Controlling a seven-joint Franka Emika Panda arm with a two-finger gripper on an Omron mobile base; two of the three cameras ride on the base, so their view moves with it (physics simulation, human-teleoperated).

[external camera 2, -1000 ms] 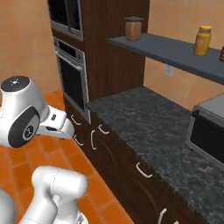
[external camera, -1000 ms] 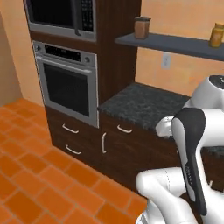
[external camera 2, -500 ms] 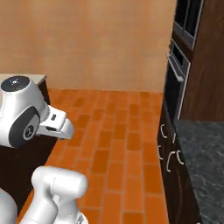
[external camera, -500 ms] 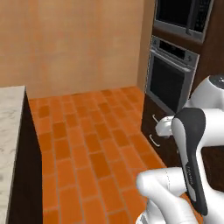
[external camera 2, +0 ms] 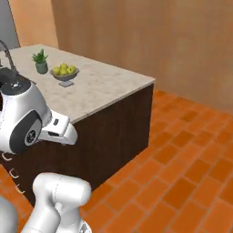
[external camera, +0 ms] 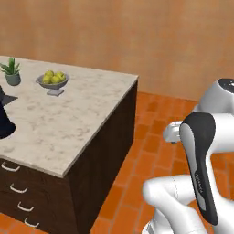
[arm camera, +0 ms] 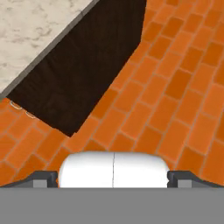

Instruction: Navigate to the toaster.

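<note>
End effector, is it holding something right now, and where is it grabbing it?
Nothing is held. In the hand view the end effector has its two tips wide apart, with orange brick floor and part of the island ahead.

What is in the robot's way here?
The island stands ahead on the left, with a fruit bowl and plant on it. Nothing visible stands on the floor to its right.

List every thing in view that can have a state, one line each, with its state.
Fruit bowl: upright on the island counter, holding yellow-green fruit.
Potted plant: upright, near the bowl.
Island drawers: shut.
End effector: fingertips far apart at the hand view's bottom, open, holding nothing.
</note>
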